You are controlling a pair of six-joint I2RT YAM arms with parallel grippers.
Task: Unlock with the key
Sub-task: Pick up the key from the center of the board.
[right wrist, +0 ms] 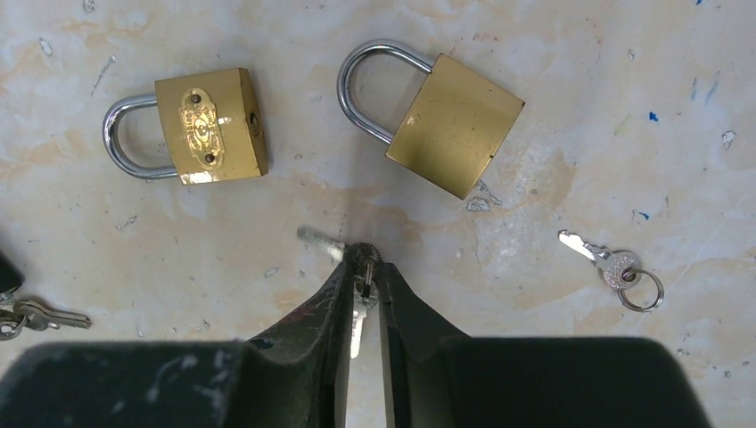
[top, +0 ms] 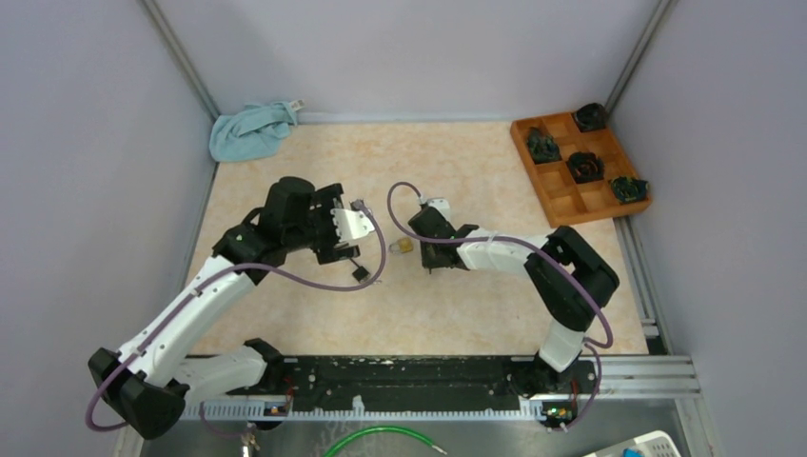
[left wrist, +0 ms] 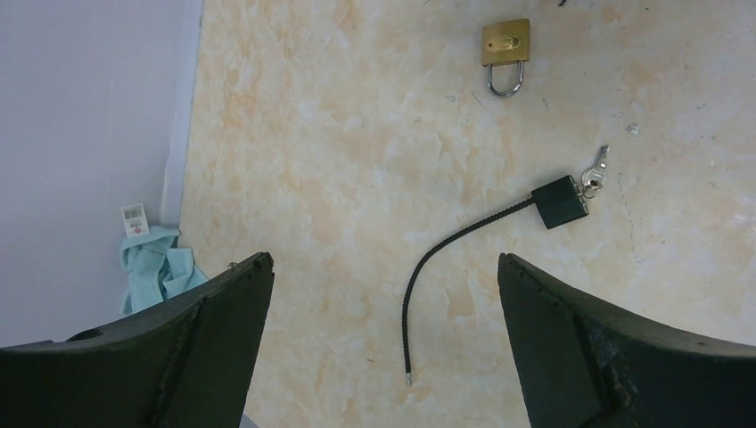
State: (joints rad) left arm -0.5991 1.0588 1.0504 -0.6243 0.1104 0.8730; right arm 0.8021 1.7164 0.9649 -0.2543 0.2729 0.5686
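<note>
Pinching the key with the almost-shut right hand, holding nothing in the wide-open left hand; next, lift it and poke it into the lock at 10 o'clock.

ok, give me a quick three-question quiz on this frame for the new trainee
1. True or false: the left gripper is shut.
2. How many brass padlocks lie in the right wrist view? A one, B two, C three.
3. Fill in: the right gripper pinches a ____.
Key: 1 false, it stands wide open; 2 B; 3 key.
</note>
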